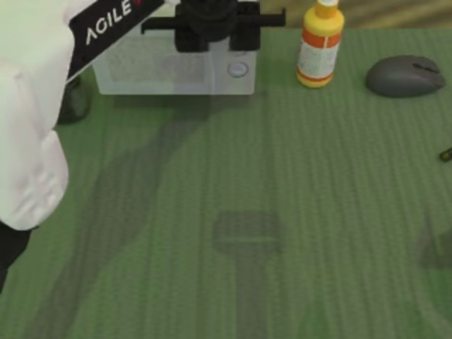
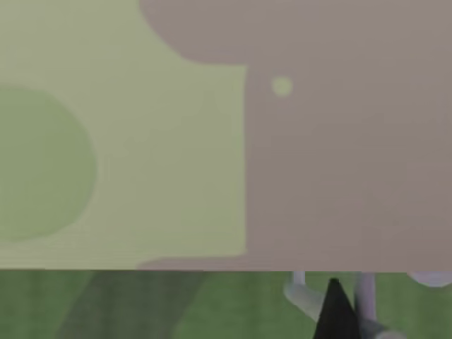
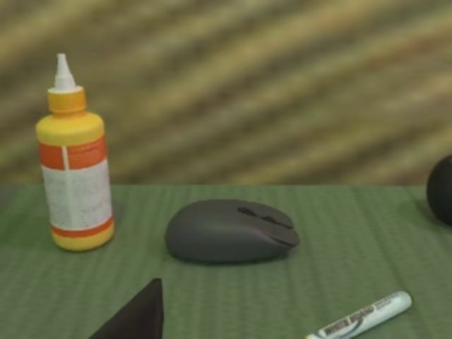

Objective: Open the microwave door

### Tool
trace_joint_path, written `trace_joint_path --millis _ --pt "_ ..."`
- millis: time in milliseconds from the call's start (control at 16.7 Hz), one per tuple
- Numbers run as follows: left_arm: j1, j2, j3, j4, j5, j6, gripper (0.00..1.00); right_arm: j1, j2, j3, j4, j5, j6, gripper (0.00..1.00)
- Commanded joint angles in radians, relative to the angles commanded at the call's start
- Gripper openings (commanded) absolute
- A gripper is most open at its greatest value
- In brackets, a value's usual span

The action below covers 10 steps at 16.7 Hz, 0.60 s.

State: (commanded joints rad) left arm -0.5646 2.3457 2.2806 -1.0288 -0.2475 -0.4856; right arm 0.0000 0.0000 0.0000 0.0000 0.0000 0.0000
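My left arm is reaching over the boxy off-white microwave (image 1: 173, 67) at the table's (image 1: 282, 212) far left edge, its gripper (image 1: 212, 28) sitting above the top; whether it is released or clenched I cannot tell. Only its wrist view is showing the pale green on top. The right wrist view alone is showing a white marker (image 3: 360, 316) in front of the glossy yellow bottle (image 1: 320, 44) and rounded grey mouse (image 1: 405, 75); the right gripper is staying unseen.

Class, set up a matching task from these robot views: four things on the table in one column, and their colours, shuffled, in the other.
Things:
1. microwave
2. glue bottle
3. computer mouse
4. table mat

Colours:
A. dark grey
B. green
C. off-white
D. yellow and orange

Pairs: 1-C, 2-D, 3-A, 4-B
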Motion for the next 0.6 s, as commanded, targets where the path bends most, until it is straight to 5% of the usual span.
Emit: trace_joint_path --millis 600 --pt "0.005 -0.087 -0.175 0.071 -0.026 -0.017 0.0 0.0 0.0 0.0 0.0 0.0 0.0 1.0"
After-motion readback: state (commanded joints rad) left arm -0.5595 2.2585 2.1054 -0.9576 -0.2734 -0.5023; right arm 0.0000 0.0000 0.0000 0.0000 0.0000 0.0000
